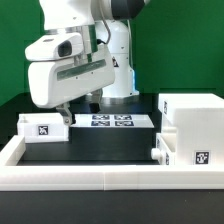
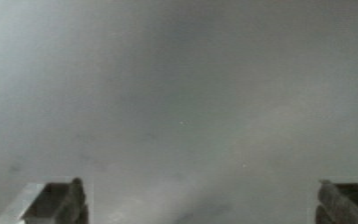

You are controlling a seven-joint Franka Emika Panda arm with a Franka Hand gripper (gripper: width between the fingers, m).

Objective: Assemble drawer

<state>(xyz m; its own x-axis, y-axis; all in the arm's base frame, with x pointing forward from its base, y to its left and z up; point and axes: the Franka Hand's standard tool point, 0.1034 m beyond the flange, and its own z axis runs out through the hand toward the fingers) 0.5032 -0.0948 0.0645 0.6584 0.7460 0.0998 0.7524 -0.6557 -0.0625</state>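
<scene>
You're counting 1 housing (image 1: 197,112) | box 1 (image 1: 42,128) of 2 sitting near your hand (image 2: 202,205), which is hanging released | box 2 (image 1: 163,148) sitting beside housing | marker board (image 1: 112,121) lying between | rail (image 1: 100,180) edging desk (image 1: 110,145)

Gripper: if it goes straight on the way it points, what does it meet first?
Likely the small box at the exterior view's left, or the table behind it; depth unclear. Wrist view shows only blurred grey between open jaws.

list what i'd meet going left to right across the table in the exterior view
small white plastic box with a square tag -> thin flat white marker board -> tall white cube-like plastic housing
</scene>
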